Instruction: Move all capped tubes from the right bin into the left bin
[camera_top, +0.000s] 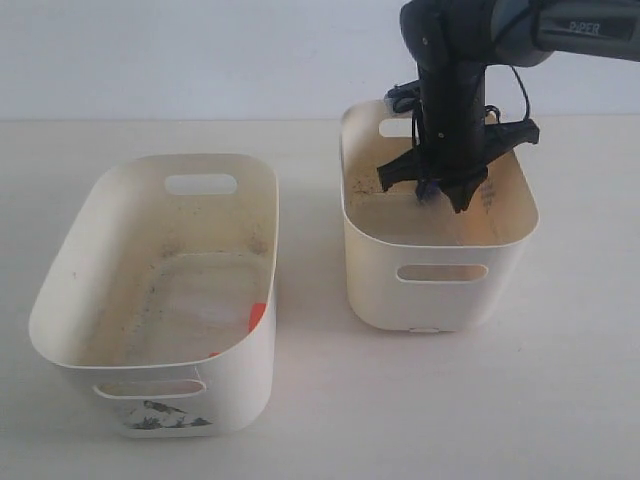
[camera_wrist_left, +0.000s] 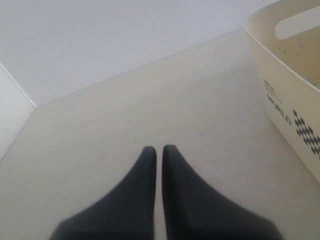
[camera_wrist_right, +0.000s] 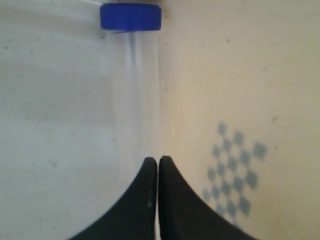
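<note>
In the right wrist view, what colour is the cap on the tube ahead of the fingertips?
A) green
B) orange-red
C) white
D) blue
D: the clear tube ahead of the right gripper ends in a blue cap, inside the right bin.

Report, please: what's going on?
Left claw shut over table. Right claw shut in right bin, at blue-capped tube; grip unclear. Orange-red cap in left bin.
</note>
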